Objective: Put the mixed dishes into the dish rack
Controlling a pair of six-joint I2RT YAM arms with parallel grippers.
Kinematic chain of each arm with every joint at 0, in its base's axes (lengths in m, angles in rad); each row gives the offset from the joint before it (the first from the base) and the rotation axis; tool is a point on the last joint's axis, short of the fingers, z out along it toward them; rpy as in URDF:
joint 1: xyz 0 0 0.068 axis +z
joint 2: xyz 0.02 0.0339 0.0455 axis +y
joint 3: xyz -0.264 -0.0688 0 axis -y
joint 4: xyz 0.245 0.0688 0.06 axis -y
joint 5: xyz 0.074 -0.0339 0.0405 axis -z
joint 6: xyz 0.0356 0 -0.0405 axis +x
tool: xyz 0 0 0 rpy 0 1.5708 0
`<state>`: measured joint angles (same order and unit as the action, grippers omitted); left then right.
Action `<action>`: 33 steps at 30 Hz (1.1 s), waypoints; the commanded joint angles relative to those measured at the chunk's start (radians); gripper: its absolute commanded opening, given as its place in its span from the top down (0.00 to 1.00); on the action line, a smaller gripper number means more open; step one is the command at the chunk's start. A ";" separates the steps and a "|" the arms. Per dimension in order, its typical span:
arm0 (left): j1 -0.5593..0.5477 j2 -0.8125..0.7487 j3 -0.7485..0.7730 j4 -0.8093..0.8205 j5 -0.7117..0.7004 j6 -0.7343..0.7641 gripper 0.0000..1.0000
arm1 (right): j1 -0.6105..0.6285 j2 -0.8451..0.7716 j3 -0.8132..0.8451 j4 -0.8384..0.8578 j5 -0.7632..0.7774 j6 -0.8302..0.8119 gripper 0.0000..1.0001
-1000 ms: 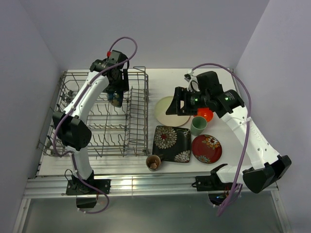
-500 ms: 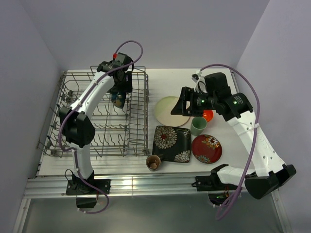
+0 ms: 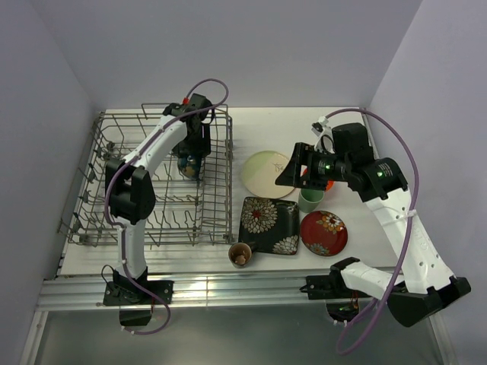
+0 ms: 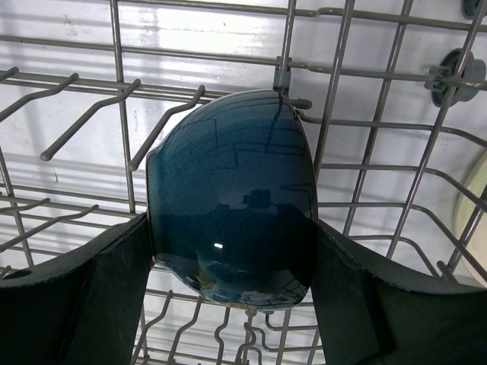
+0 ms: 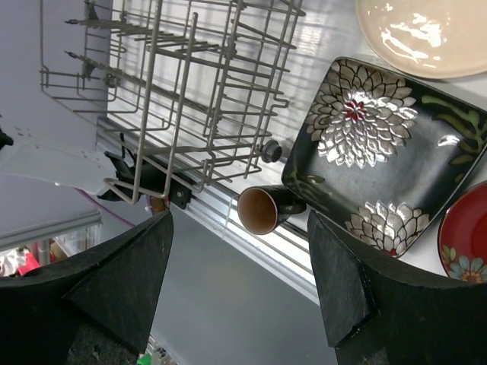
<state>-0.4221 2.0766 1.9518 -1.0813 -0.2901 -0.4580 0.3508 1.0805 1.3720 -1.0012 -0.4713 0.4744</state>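
My left hand (image 4: 232,236) gripped the dark blue bowl (image 4: 232,190) between both fingers, inside the dish rack (image 3: 222,198), toward its 2 o'clock side. My right hand (image 5: 240,228) hung open and empty above the table (image 3: 259,129), at 3 o'clock from the rack, where the cream plate (image 5: 380,152) was.

Showed 2 matching builds: left arm (image 3: 152,148) and right arm (image 3: 399,224) clad in smooth white shells, broken up by bulky black housings at the joints. Trailed a thin purple cable (image 3: 401,139) off each wrist in a wide loop, running down to black bases (image 3: 122,293). Carried a small red tab (image 3: 186,99) at the left wrist and 1 green light (image 3: 329,161) glowing on the right one. Ended in matte black left gripper fingers (image 4: 76,304) and right gripper fingers (image 5: 99,281), broad, flat-faced and wedge-shaped.
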 commanded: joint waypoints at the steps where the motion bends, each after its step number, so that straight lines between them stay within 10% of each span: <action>1: 0.002 -0.015 0.031 -0.023 -0.011 -0.013 0.65 | -0.010 -0.022 -0.017 0.003 0.010 -0.008 0.22; 7: 0.002 -0.068 0.010 -0.019 0.000 -0.051 0.01 | -0.019 -0.019 -0.008 -0.011 0.020 -0.025 0.22; 21: -0.001 -0.292 0.096 -0.181 -0.191 -0.243 0.01 | -0.120 0.059 0.064 -0.019 0.198 0.035 0.22; 33: -0.090 -0.628 -0.097 0.101 0.281 -0.282 0.01 | -0.452 0.249 -0.062 0.119 0.376 0.050 0.30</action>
<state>-0.4873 1.4887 1.8839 -1.0924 -0.1581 -0.7284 -0.0635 1.3037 1.3506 -0.9691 -0.1474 0.5190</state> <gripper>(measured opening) 0.992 0.703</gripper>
